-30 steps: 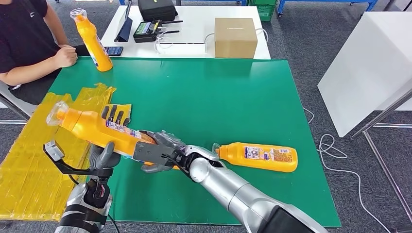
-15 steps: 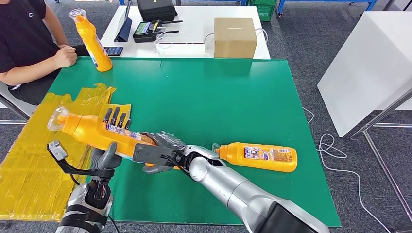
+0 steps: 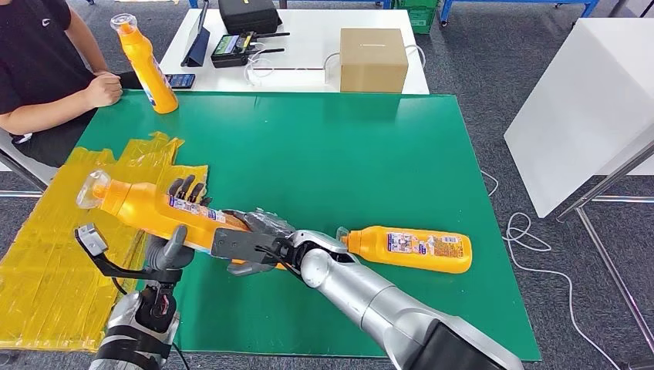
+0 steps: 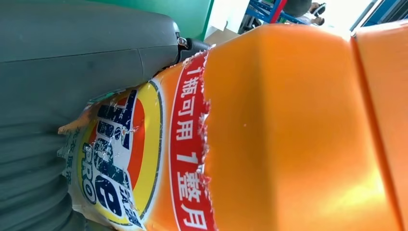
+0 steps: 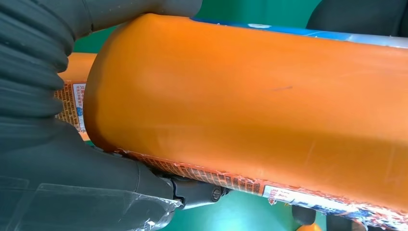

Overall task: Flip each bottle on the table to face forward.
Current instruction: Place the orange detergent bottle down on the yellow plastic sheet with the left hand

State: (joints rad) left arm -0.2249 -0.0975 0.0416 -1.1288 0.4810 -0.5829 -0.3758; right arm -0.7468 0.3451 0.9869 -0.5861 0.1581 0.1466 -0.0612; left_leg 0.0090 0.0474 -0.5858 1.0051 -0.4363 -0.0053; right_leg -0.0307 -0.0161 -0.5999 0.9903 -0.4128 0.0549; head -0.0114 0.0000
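Head view puts a large orange bottle [image 3: 158,206] at the lower left of the frame, lifted above the green table [image 3: 324,154] and tilted, its clear cap toward the left edge. Only the right robot hand grips it: the left hand [image 3: 176,223] is still closing around the middle from below, thumb in front and dark fingers starting to curl beyond the far side, while the right hand [image 3: 254,240] clasps the base end. A second orange bottle [image 3: 409,249] lies on its side at lower centre-right, label up, just beside the right forearm. A third bottle [image 3: 145,64] stands tilted at the upper left, next to a person's fist [image 3: 102,89]. Crinkled yellow sheet [image 3: 46,262] covers the table's left corner, and a cardboard box [image 3: 373,59] sits on the white table beyond. Left wrist view adds what the head view cannot resolve: a torn blue, yellow and red label [image 4: 139,159] on the held bottle, pressed against the grey thumb [image 4: 86,57]. Right wrist view shows the plain orange side of the bottle [image 5: 250,101] with the hand's grey ribbed cover [image 5: 33,62] against it, and a frayed label edge along its underside.
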